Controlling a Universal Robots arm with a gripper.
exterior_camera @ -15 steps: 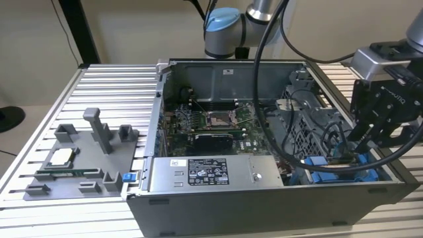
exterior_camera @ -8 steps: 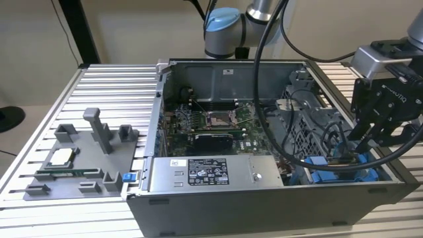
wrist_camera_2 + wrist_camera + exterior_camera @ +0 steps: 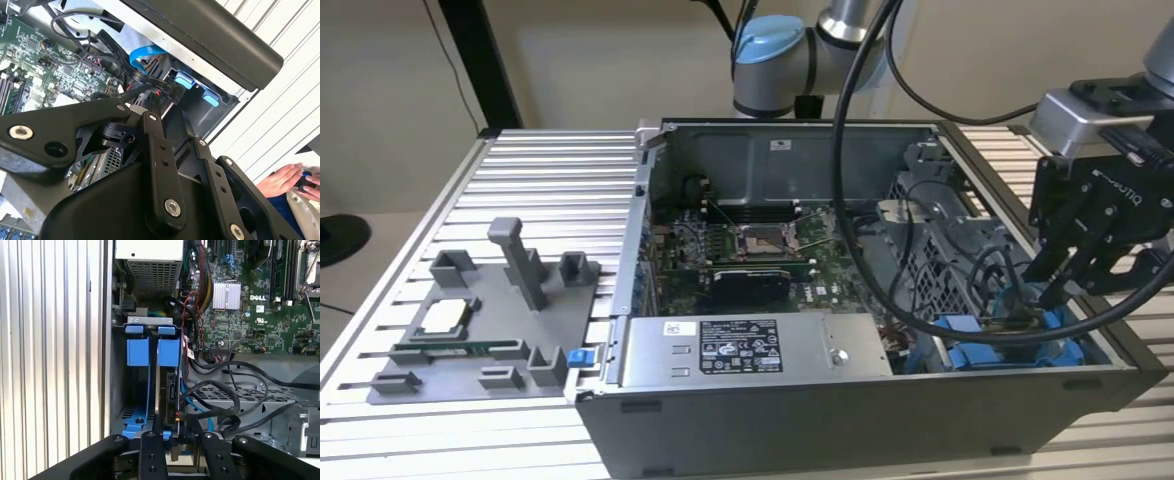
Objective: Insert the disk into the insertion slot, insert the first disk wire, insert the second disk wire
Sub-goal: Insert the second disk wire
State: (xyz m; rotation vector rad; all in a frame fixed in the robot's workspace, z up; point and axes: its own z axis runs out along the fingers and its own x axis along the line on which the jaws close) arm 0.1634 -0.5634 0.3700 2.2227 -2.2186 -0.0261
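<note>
Gripper (image 3: 1045, 298) low at disk (image 3: 169, 390), disk edge-on in insertion slot (image 3: 137, 351), grasp obscured, cannot tell whether clenched

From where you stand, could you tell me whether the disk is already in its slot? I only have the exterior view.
Observer: Yes. In the first wrist view the disk stands on edge inside the insertion slot, clipped in its blue bracket.
Operator: Thank you. I see the claw low inside the case; is a wire near it?
Observer: A black wire loops to the disk's edge beside the claw; whether it is plugged in, I cannot tell.
Operator: Is anyone close to the case?
Observer: In the second wrist view a person's hand lies beyond the case wall, by the slatted table.
</note>
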